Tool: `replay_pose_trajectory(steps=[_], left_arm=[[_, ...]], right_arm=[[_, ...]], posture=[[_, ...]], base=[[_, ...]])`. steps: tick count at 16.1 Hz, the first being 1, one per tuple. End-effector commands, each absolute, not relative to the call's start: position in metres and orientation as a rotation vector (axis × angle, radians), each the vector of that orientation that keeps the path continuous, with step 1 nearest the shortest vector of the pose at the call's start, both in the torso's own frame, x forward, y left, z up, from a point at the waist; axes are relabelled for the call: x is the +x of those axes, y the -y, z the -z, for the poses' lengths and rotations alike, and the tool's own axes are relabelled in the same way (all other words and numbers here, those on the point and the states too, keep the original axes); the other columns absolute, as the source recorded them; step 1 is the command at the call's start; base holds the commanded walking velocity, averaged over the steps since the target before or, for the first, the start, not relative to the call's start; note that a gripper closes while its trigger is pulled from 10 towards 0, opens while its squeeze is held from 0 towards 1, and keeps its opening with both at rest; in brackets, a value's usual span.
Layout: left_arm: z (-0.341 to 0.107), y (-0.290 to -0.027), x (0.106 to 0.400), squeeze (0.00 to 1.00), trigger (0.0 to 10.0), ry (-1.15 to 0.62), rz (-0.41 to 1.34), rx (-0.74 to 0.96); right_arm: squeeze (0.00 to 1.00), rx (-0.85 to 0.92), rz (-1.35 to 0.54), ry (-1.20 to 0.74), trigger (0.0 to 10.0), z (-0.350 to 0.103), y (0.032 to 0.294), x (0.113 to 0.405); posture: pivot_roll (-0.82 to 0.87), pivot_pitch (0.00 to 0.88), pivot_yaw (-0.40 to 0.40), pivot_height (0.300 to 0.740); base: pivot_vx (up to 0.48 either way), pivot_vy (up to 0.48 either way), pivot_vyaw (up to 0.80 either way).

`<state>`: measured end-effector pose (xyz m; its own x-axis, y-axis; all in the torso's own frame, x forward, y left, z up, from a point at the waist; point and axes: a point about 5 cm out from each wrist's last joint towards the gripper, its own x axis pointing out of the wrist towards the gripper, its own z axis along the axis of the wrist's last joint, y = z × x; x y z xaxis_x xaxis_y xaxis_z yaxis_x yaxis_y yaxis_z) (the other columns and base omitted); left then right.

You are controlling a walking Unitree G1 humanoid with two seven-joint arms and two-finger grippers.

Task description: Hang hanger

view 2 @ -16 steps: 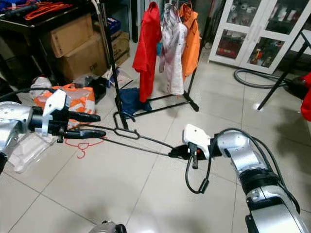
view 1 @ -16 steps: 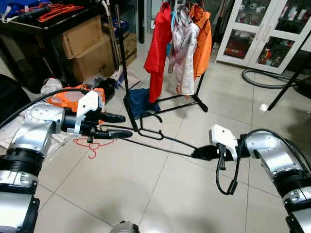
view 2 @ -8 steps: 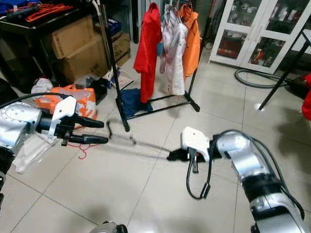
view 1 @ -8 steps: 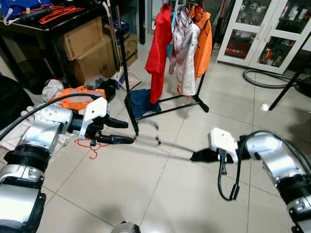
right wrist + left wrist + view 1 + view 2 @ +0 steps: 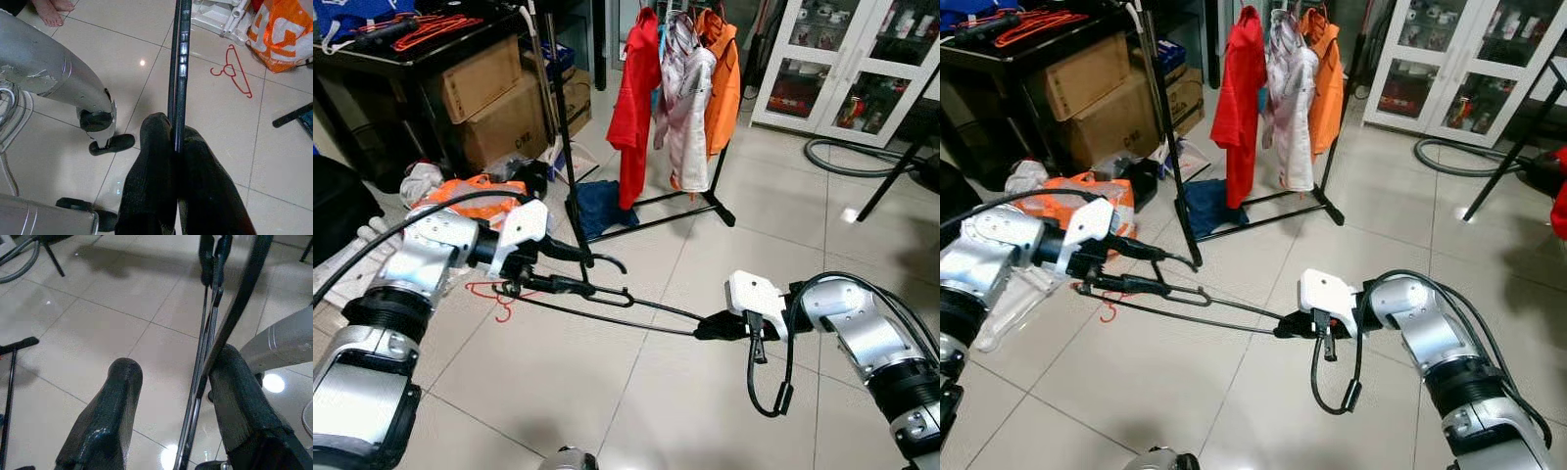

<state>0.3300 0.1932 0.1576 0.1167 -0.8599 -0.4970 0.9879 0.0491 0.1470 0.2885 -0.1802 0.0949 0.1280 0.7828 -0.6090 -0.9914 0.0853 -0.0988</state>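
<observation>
right gripper (image 5: 705, 327) jaws pinched tight on the thin black wire hanger (image 5: 636, 305), light and springy, left gripper (image 5: 570, 269) jaws open around its hook end.

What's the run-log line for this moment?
right gripper: shut on black hanger | left gripper: open, fingers either side of hanger's hook end | clothes rack: ahead, hanger not yet hung

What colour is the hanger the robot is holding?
The hanger is black, held by the right gripper. Left eye view shows it best.
</observation>
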Motion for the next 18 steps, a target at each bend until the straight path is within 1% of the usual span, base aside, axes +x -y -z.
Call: replay_pose_trajectory(steps=[1,11,12,13,18], left_arm=[[-0.162,-0.191,0.332,0.0,10.0,-0.304,1.46,0.539],[-0.148,-0.181,0.328,0.0,10.0,-0.375,1.521,0.524],[-0.148,-0.18,0.328,0.0,4.2,-0.376,1.518,0.523],[-0.148,-0.18,0.329,0.0,0.0,-0.374,1.511,0.518],[-0.145,-0.184,0.329,0.0,0.0,-0.395,1.481,0.493]], right_arm=[[0.0,-0.58,-1.403,-0.444,0.0,-0.098,0.177,0.289],[0.0,-0.536,-1.385,-0.403,0.0,-0.104,0.167,0.291],[0.0,-0.533,-1.386,-0.402,0.0,-0.104,0.167,0.291],[0.0,-0.531,-1.386,-0.402,0.0,-0.104,0.167,0.291],[0.0,-0.531,-1.392,-0.407,0.0,-0.103,0.167,0.289]], posture=[[-0.14,0.0,0.073,0.74],[-0.14,0.0,0.077,0.74],[-0.14,0.0,0.075,0.74],[-0.14,0.0,0.075,0.74],[-0.14,0.0,0.069,0.74]], base=[[0.0,0.0,0.0],[0.0,0.0,0.0],[0.0,0.0,0.0],[0.0,0.0,0.0],[0.0,0.0,0.0]])
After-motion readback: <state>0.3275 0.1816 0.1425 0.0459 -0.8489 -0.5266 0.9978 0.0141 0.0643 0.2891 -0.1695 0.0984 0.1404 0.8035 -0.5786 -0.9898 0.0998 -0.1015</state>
